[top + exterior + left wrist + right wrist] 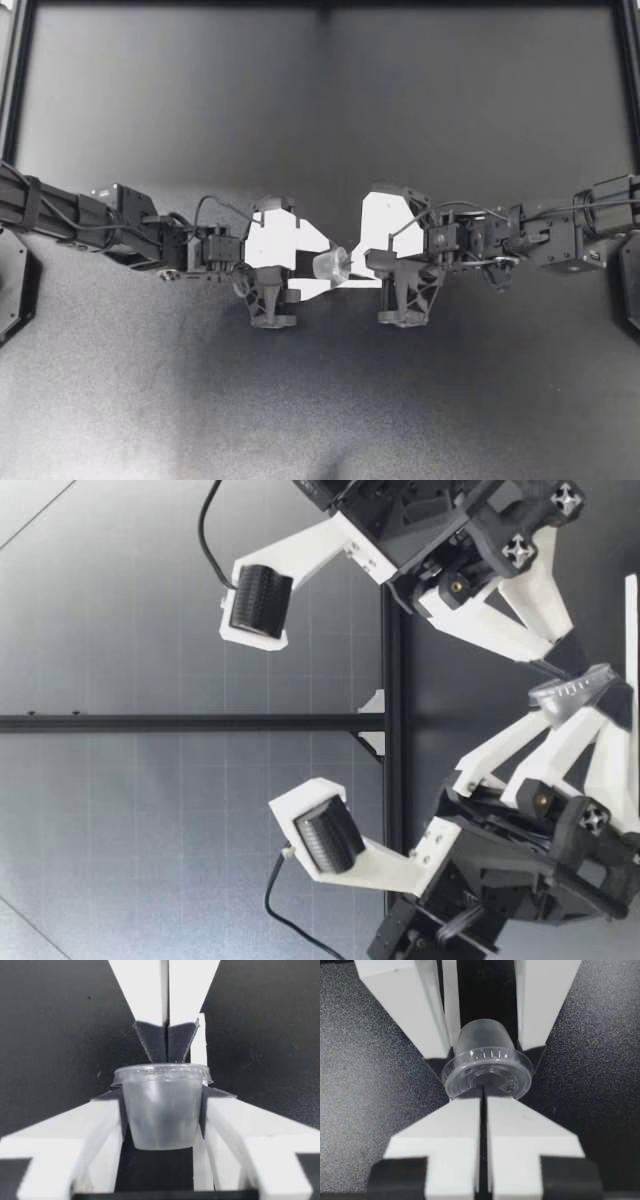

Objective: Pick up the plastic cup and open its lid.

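Now: plastic cup (pixel 331 266) at centre of top-view frame, between two grippers, over dark table (pixel 320 100). Cup on its side, lid (pixel 487 1072) on and facing my right arm. Left gripper (pixel 320 267) pinching cup body, fingers (pixel 65 1135) against both walls. Right gripper (pixel 353 268) pressed together, tips at lid rim; whether rim is caught between them, cannot tell.

Cup (pixel 330 266) clear, greyish; lid (pixel 487 1072) clear with a finely ribbed rim; table (pixel 320 400) black, speckled; fingers (pixel 455 1130) white, black-tipped.
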You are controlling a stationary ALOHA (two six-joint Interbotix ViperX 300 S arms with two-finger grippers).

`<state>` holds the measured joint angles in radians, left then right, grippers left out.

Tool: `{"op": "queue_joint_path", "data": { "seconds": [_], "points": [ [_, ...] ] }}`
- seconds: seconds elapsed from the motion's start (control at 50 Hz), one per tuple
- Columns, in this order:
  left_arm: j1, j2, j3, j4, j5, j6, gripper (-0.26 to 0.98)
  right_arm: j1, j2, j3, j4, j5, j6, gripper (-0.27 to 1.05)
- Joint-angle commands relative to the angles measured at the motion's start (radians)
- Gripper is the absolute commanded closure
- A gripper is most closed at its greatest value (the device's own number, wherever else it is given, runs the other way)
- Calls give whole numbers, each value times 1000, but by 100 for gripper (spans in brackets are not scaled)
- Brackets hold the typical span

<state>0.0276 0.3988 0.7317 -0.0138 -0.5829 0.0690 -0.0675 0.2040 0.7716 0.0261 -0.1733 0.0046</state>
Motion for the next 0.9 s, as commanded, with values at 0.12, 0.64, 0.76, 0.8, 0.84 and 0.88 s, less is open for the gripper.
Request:
{"op": "queue_joint_path", "data": {
  "seconds": [0.12,0.64,0.76,0.8,0.84,0.88],
  "points": [
    [5,-14,-14,-3,12,0,49,6,-43,0,2,-9,0,94],
    [5,-103,91,-5,-334,-103,52,6,-423,204,-18,-321,-23,92],
    [5,-124,114,-3,-465,-163,52,5,-446,224,-34,-373,-57,86],
    [5,-126,117,-2,-512,-176,52,6,-446,222,-35,-373,-78,83],
    [5,-127,120,-2,-552,-184,52,5,-445,219,-37,-373,-104,80],
    [5,-127,124,-2,-598,-189,52,2,-445,215,-38,-371,-149,76]
  ]
}}
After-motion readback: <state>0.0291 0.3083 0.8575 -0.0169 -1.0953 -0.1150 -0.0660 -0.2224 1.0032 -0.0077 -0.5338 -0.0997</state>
